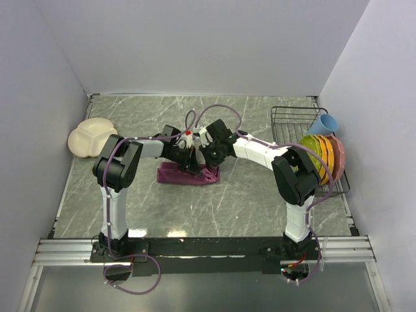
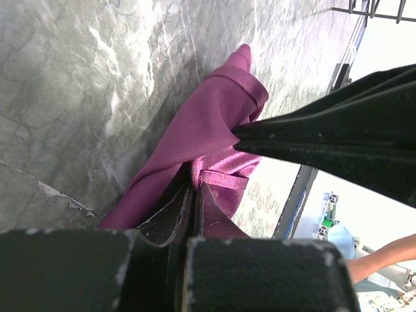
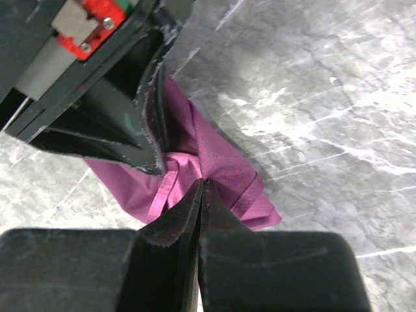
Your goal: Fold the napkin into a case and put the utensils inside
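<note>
Your left fingers (image 2: 172, 218) and right fingers (image 3: 175, 221) pinch shut on the crumpled napkin (image 1: 188, 174); no case yet, utensils unseen.

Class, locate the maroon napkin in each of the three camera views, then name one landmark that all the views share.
Top external: the napkin lies mid-table, just left of centre.
Left wrist: napkin at centre, bunched, running from lower left to upper middle.
Right wrist: napkin at centre, bunched, sloping down to the right.
Shared landmark: the grey marbled tabletop beneath it.
</note>
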### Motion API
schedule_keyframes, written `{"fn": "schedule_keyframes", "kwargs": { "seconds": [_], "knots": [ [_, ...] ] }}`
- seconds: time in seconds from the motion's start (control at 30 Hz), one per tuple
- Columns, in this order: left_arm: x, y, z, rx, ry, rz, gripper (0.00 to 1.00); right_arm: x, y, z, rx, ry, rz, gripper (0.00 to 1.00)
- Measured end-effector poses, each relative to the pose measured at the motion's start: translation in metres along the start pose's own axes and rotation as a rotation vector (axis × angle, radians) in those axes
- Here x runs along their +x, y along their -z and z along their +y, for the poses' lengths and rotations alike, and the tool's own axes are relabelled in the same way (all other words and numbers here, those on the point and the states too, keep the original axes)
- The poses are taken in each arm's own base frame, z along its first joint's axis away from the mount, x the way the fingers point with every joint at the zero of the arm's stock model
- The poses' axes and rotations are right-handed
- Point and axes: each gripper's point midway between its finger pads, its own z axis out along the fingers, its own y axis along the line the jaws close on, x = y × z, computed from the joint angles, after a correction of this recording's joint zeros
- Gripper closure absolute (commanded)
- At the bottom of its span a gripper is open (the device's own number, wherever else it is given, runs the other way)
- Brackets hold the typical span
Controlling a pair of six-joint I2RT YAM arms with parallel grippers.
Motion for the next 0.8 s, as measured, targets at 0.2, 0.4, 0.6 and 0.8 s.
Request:
{"fn": "schedule_keyframes", "kwargs": {
  "seconds": [0.2, 0.4, 0.6, 0.8],
  "knots": [
    [-0.006, 0.001, -0.003, -0.002, 0.0, -0.006, 0.99, 0.002, 0.0, 0.004, -0.023, -0.001, 0.006, 1.0],
    [-0.024, 0.003, -0.011, 0.002, -0.009, -0.032, 0.99, 0.002, 0.0, 0.004, -0.026, 0.001, 0.006, 1.0],
    [-0.031, 0.002, -0.01, -0.017, -0.012, -0.037, 0.99, -0.004, 0.002, 0.002, -0.016, 0.002, -0.005, 1.0],
    [-0.027, -0.008, 0.007, -0.043, 0.029, -0.015, 0.99, -0.009, 0.005, -0.004, -0.002, -0.008, -0.017, 1.0]
  ]
}}
